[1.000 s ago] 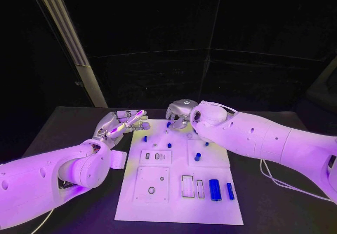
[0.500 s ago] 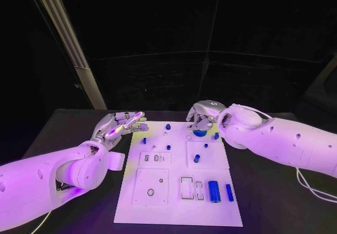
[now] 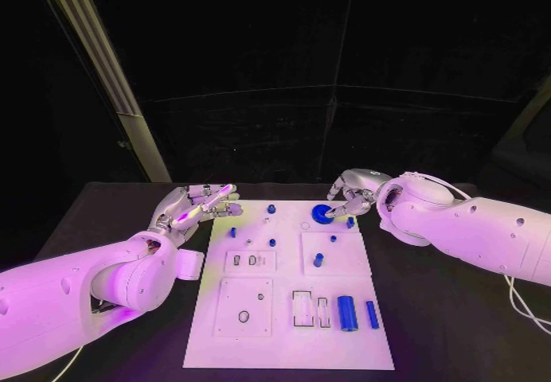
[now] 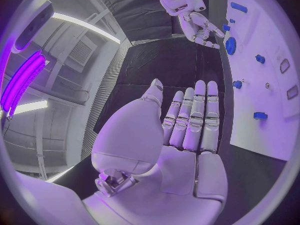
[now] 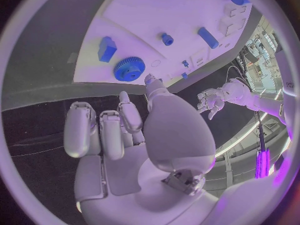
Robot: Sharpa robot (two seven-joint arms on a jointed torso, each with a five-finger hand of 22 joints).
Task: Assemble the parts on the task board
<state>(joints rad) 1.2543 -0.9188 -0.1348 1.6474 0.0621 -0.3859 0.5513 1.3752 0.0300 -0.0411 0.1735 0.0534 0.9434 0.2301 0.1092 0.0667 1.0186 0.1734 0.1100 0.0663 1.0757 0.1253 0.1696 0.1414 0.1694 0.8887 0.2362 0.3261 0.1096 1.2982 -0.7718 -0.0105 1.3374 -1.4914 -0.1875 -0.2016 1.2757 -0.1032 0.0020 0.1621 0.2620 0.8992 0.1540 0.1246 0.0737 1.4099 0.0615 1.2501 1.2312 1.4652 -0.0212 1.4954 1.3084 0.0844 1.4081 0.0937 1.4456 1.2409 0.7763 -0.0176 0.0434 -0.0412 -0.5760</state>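
Observation:
The white task board lies in the middle of the table. A blue gear lies flat near its far right corner, with a small blue block beside it. My right hand hovers just behind the gear with its fingers apart and nothing in them. In the right wrist view the gear sits just past the thumb tip of that hand. My left hand is at the board's far left corner, fingers straight, palm empty.
Small blue pegs stand in the board's far half, and another blue piece lies mid-board. A thick blue cylinder and a thin one lie near right, beside several cut-out slots.
My right hand has moved to the right along the board's far edge and lifted off the blue gear, which now lies uncovered on the board. The left hand has stayed where it was.

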